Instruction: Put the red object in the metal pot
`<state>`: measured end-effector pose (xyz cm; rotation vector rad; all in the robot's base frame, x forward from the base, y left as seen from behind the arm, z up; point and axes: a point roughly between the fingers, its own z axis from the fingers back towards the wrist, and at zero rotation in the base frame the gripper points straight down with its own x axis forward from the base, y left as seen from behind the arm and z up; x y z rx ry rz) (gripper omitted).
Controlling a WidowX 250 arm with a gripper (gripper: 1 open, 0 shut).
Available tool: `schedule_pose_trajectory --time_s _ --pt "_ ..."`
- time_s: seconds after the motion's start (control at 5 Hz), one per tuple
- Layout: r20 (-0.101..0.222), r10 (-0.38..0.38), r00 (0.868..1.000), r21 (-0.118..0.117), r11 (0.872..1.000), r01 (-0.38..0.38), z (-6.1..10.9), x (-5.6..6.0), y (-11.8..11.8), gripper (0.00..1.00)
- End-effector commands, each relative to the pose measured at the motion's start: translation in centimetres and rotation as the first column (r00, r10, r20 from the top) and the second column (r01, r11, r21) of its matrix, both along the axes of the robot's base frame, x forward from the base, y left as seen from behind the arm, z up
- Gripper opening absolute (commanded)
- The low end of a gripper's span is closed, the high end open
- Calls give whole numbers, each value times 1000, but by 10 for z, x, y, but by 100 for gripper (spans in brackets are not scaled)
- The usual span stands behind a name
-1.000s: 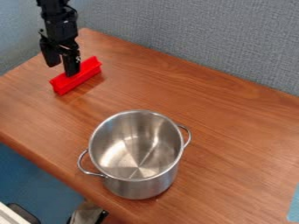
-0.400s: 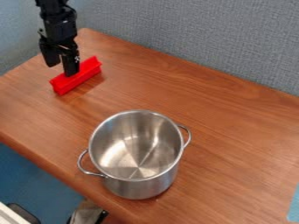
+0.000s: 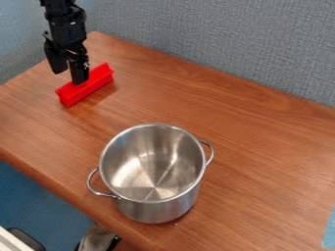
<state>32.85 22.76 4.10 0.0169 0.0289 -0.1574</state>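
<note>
The red object (image 3: 84, 86), a narrow bright red bar, lies flat on the wooden table (image 3: 249, 118) near its far left corner. My black gripper (image 3: 67, 69) hangs straight down over the bar's left half, its fingers open, one fingertip (image 3: 80, 74) resting at or just above the bar's top, the other off its left side. The jaws close on nothing. The metal pot (image 3: 152, 172), shiny and round with two small loop handles, stands upright and empty nearer the front of the table, well to the right of the bar.
A grey-blue wall (image 3: 249, 39) runs behind the table. The table's front-left edge drops off toward a blue floor (image 3: 26, 211). A dark object (image 3: 94, 241) shows at the bottom edge below the pot.
</note>
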Motion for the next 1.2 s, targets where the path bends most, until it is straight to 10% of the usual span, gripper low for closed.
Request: schedule_pose_trajectory --time_s 0.0,1.0 --pt "53 12 999 34 999 -14 18 5 12 100" --pt "54 -6 999 26 1000 4 11 7 10 100"
